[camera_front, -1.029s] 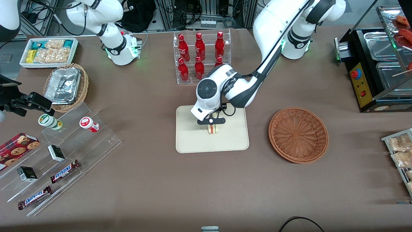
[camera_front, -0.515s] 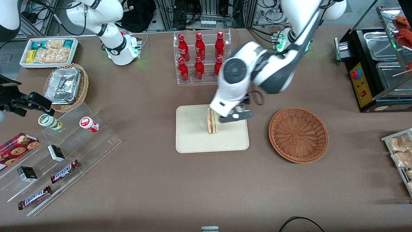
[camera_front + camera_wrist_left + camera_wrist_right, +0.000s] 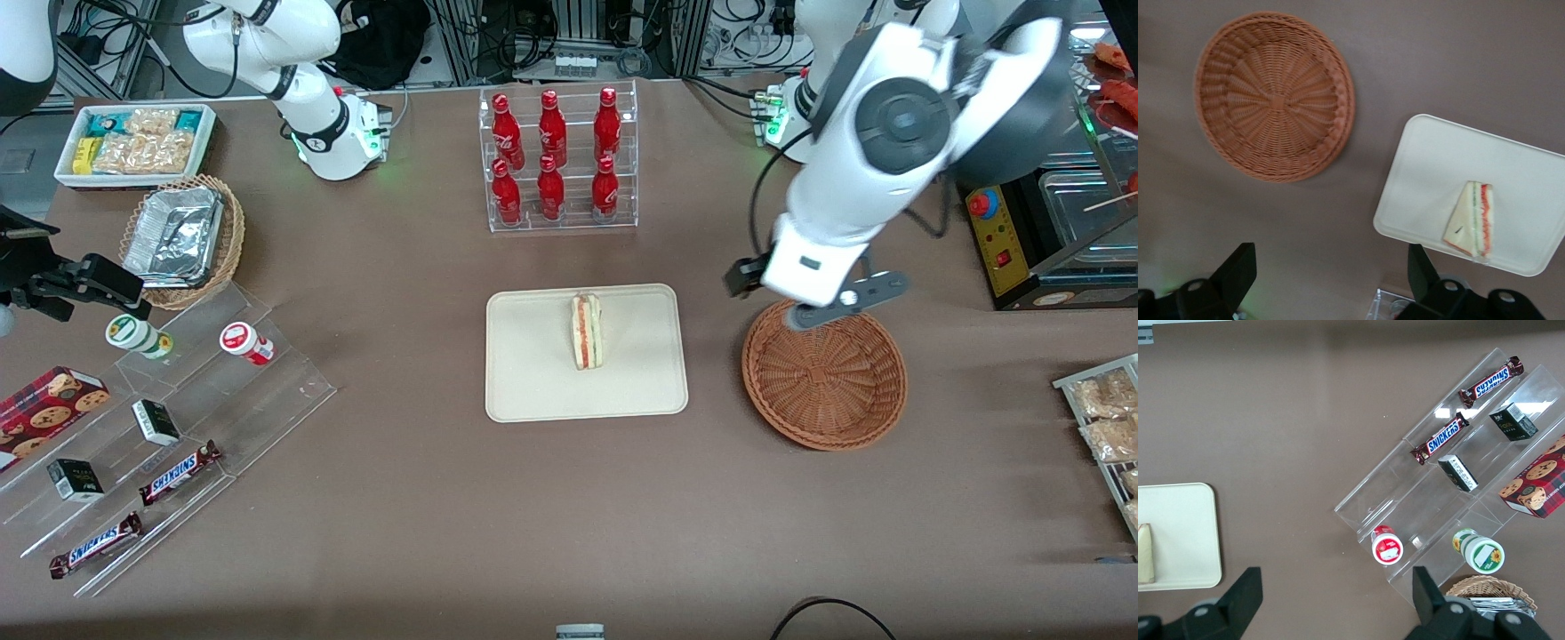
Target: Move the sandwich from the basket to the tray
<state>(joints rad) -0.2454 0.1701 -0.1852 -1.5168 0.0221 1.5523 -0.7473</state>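
One sandwich [image 3: 586,332], and it's sitting on the tray [image 3: 533,391] by itself now. A second ago the pincer was clamped right down on it at the rim of the tray; half a second ago it had already let go and was lifting off beside it. Now the pincer [image 3: 813,305] has swung well away toward the working arm's end of the counter [image 3: 427,498] and hangs up above the rim of the basket [image 3: 825,373], on the edge farther from the front camera. In the wrist view its two fingers [image 3: 1238,267] are spread wide apart with nothing between them, so it's empty.

What that means, as far as I can judge: the drop-off is done. The basket is bare in both views and the sandwich didn't shift when the arm pulled out. Pretty much only the retreat is left.

As for how the sandwich looks: it's a pale cream wedge standing on edge, with the orange-red and green filling stripe facing up. It's roughly midway along the tray, right up at the rim toward the bottle rack [image 3: 558,160]. It looks steady enough, not visibly leaning.
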